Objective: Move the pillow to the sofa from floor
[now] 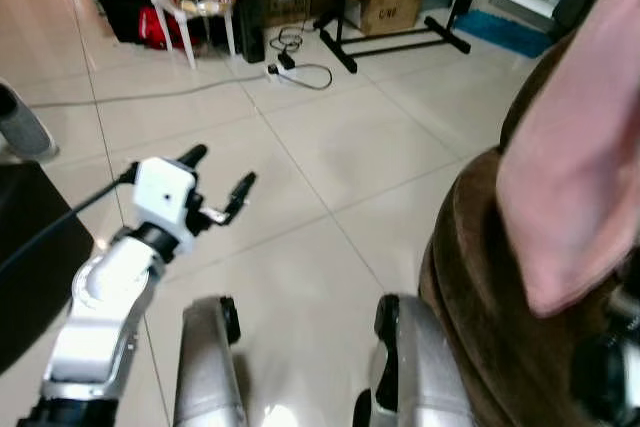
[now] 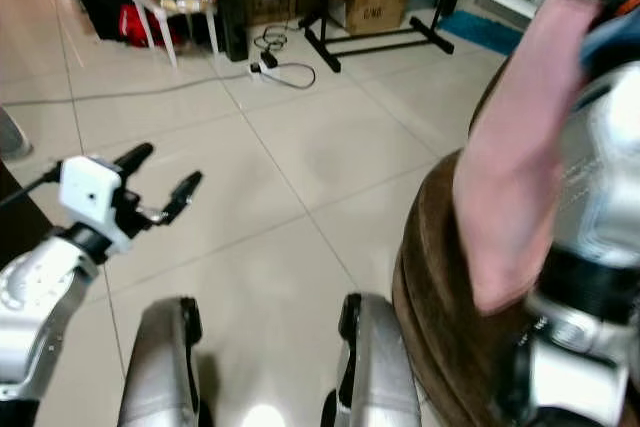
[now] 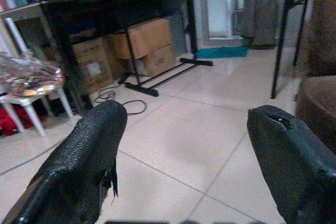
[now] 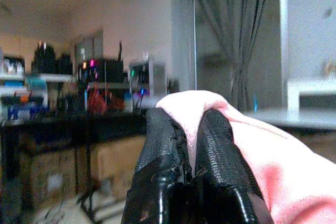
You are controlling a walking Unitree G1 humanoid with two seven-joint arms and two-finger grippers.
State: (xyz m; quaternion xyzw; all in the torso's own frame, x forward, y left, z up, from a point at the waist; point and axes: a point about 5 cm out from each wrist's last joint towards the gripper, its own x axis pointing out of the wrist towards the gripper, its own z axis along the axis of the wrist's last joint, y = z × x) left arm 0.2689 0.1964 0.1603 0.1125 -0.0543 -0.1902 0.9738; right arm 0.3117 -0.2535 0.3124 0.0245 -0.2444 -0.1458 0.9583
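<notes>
The left claw point(image 1: 222, 176) hangs released over the bare tiled floor point(image 1: 330, 147) at the near left, fingers spread wide, holding nothing. It can stay clear of the job, I reckon. Over at the right, the pink pillow point(image 1: 575, 167) is already off the floor, drooping in front of the brown sofa point(image 1: 470, 277). The right claw point(image 4: 185, 129) is clenched on the pillow's edge, with pink cloth pinched between its two fingers and bulging beside them. To do this well, I'd keep that pinch firm and carry the pillow well over the sofa before letting go.
</notes>
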